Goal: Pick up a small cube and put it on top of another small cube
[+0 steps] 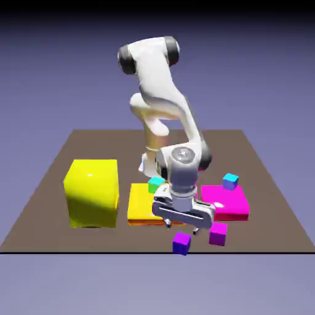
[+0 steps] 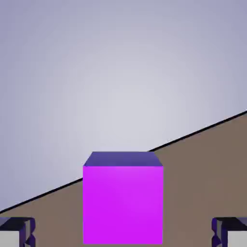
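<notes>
The small cube (image 1: 181,243), violet with bluish sides, sits on the table close to its near edge. My gripper (image 1: 183,227) hangs open just above it, tilted toward the edge. In the hand view the small cube (image 2: 122,202) looms large between the two grey fingertips (image 2: 17,232), with a clear gap on each side, so nothing is gripped. The other small cube (image 1: 155,183), green with teal sides, rests on the back of a flat yellow slab (image 1: 141,206), partly behind my wrist.
A tall yellow block (image 1: 92,192) stands at the exterior view's left. A pinker magenta cube (image 1: 217,234) lies right of the violet one. A cyan cube (image 1: 230,181) sits on a flat magenta slab (image 1: 227,202). The table edge (image 2: 193,133) runs just beyond the cube.
</notes>
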Controlling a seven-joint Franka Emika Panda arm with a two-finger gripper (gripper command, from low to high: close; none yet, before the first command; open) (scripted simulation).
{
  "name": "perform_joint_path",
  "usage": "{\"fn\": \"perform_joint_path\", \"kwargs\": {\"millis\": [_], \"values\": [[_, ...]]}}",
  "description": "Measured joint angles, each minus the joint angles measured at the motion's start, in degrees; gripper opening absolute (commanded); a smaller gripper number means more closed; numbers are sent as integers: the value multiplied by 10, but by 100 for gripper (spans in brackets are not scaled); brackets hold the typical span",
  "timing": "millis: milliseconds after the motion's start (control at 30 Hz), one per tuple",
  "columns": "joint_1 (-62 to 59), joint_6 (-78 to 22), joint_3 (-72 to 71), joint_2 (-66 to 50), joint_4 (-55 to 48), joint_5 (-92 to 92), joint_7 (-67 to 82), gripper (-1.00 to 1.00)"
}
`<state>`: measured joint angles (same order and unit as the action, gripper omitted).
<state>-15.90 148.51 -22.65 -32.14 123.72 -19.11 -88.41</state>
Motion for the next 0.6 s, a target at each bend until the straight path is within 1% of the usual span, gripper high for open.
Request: {"fn": "perform_joint_path", "kwargs": {"millis": [33,67,133,267,600], "values": [[10,17,12,-21,-4,-12,-8,0],[14,24,18,-30,-5,-17,-12,-100],[14,24,18,-30,-5,-17,-11,-100],[-26,-43,-32,53,9,32,21,-100],[-80,-111,-85,261,136,184,134,-100]]}}
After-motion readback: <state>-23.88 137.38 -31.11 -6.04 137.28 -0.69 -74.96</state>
